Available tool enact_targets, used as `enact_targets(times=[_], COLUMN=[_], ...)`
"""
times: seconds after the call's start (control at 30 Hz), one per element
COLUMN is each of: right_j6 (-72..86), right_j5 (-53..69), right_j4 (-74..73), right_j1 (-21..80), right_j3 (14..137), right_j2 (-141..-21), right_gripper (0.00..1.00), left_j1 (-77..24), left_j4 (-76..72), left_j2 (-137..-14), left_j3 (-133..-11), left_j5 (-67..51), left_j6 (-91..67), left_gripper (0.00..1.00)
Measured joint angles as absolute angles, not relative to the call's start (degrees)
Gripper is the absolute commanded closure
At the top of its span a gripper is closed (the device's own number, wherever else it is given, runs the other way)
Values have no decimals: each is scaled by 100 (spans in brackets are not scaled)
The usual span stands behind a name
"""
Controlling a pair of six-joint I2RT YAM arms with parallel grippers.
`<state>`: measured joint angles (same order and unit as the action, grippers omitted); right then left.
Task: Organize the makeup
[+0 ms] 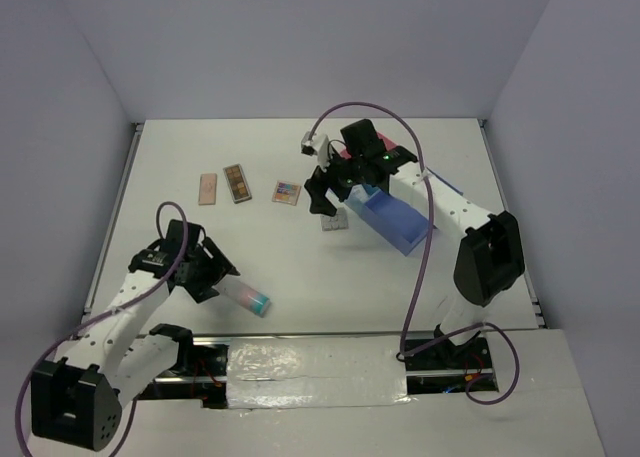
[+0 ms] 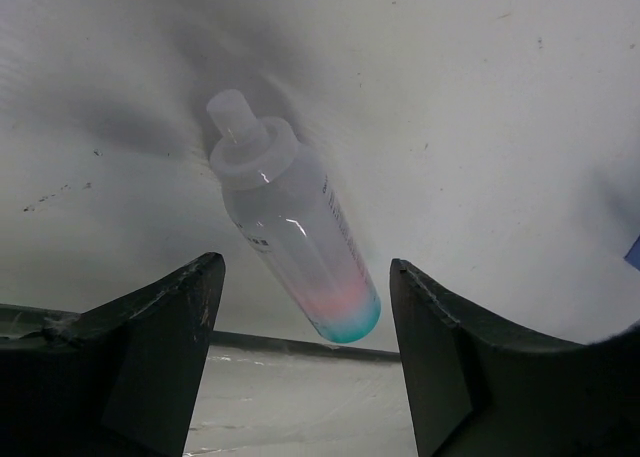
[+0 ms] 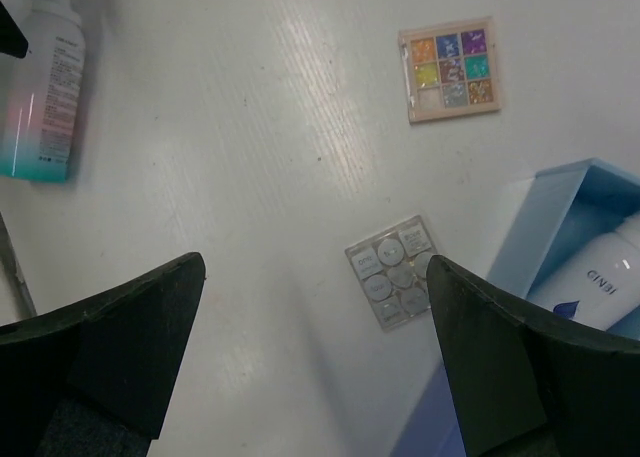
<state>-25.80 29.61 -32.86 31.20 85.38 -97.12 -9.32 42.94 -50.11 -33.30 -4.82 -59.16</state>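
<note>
Teal-ended tube (image 2: 290, 237) lies slanted before my left gripper (image 2: 305, 277), jaws spread.
I should square the wrist across its body before closing; the right gripper (image 3: 315, 277) has jaws apart too.

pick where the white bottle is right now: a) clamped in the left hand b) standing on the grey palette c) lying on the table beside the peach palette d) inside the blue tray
d: the right wrist view shows the white bottle lying inside the blue tray, behind its wall.
</note>
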Motion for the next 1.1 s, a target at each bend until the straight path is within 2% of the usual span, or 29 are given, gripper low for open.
enact_targets(times=[0.27,0.37,0.4,0.47,0.5,0.57,0.6,0.7,0.9,1.1], right_j6=[-2320,-2270,-2244,-2202,-2185,-2145,-2121,-2067,-2049,-1911], right_j5=[2930,2912,2908,2910,2910,2908,2910,2906,2884,2952], right_j4=[-3218,-3168,-3144,-3118,-3116,-3085,-3083,-3072,-3059,-3044], right_j1=[3083,3079,3065,3044,3035,3000,2974,2882,2550,1782], right_j3=[8473,8431,8381,8291,8263,8197,8171,8086,8058,8073], right_j2=[-9738,-9699,-9664,-9596,-9566,-9489,-9448,-9301,-8875,-8659], right_gripper=[0,0,0,0,1,0,0,0,0,0], left_j1=[-1697,-1811,-1828,-1848,-1848,-1859,-1861,-1872,-2043,-2226], left_j4=[3933,3785,3730,3612,3527,3376,3310,3238,3343,2777], left_j2=[-5889,-6204,-6300,-6427,-6460,-6532,-6604,-6812,-7024,-7566], left_j3=[-3328,-3328,-3326,-3323,-3326,-3341,-3369,-3514,-4136,-5588], left_j5=[-384,-301,-272,-266,-283,-331,-357,-405,-379,-770], left_j6=[-6322,-6379,-6405,-6486,-6486,-6466,-6462,-6420,-6005,-5572], left_gripper=[23,29,43,56,66,75,84,100,100,100])
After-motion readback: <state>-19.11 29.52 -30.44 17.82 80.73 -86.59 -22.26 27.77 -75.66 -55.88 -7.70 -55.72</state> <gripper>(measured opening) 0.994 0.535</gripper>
